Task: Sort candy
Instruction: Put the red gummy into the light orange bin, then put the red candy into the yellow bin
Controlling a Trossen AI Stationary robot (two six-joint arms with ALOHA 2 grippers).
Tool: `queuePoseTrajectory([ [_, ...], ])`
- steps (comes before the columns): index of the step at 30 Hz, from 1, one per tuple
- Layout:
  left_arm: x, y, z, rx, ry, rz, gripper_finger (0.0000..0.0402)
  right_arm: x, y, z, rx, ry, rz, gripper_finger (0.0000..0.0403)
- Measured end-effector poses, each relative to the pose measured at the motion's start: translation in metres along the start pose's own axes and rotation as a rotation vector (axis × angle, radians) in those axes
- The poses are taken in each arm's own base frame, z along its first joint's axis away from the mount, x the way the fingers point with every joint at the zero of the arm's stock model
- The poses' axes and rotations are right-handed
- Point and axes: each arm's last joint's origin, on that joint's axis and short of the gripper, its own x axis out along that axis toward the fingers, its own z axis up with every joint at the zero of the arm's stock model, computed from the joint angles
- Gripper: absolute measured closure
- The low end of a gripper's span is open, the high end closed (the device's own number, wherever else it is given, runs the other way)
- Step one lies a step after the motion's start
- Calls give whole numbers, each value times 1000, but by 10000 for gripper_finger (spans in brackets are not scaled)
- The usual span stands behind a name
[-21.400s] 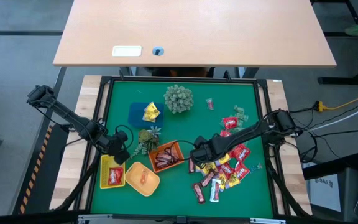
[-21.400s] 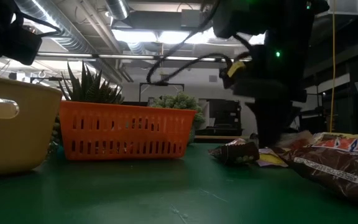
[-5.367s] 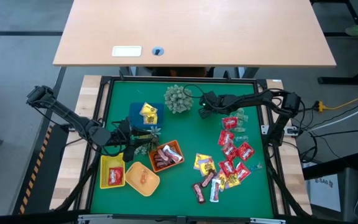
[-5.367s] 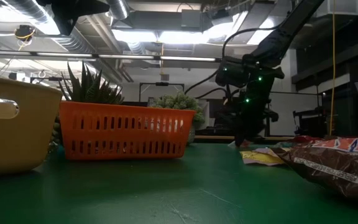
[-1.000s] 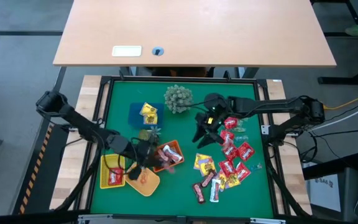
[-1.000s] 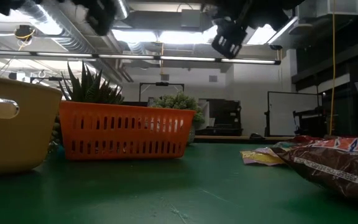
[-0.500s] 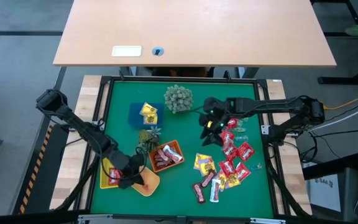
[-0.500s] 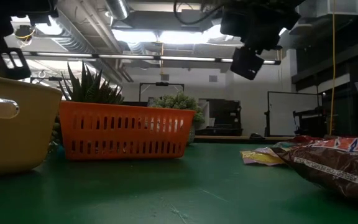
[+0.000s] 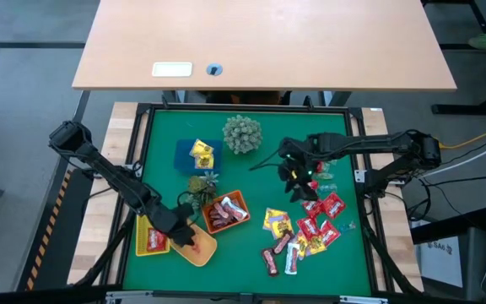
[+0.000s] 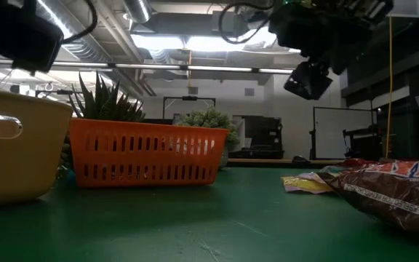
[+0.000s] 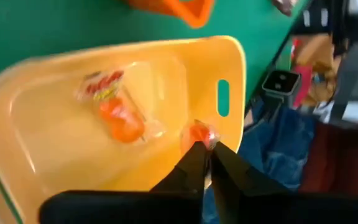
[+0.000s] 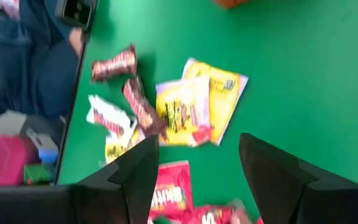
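Green covers the counter [image 9: 251,181], and the round yellow bowl [image 9: 197,245] sits near its front edge. That bowl is my marker for everything else.

The left hand [image 9: 186,237] hangs right over the yellow bowl. In the left wrist view its two dark fingers [image 11: 194,168] are pinched nearly together, with a small orange sweet [image 11: 199,134] right at their tips. I cannot tell if the fingers really grip it. Another orange sweet in a clear wrapper [image 11: 120,115] lies inside the bowl.

Just left of the bowl is a square yellow tray [image 9: 142,230] with a red packet [image 9: 155,241] in it. Just behind the bowl, to the right, is an orange basket [image 9: 241,201] holding dark brown bars [image 9: 220,213]. Farther back is a blue tray [image 9: 184,154] with a yellow packet [image 9: 202,153], and a spiky pale green plant ball [image 9: 241,133] beside it.

The candy pile [image 9: 306,226] lies well to the right of the bowl: red packets, yellow packets and brown bars, all loose on the green.

The right hand [image 9: 298,179] floats above the back end of that pile. Its fingers [image 12: 269,168] are spread wide apart with nothing between them.
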Motion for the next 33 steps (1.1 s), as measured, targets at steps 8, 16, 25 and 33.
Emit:
queuePoseTrajectory([
  [8,0,1,-1,-177,4,10,301,-1,4,-17,-127,144,46,180],
  [16,0,-5,0,-200,-15,-50,271,1,3,-21,-89,166,52,180],
  [25,-4,-22,9,-179,-331,-255,273,-1,3,-28,-56,254,-32,180],
  [33,-15,-35,36,88,-740,-298,273,-11,-3,-37,-26,432,-435,180],
])
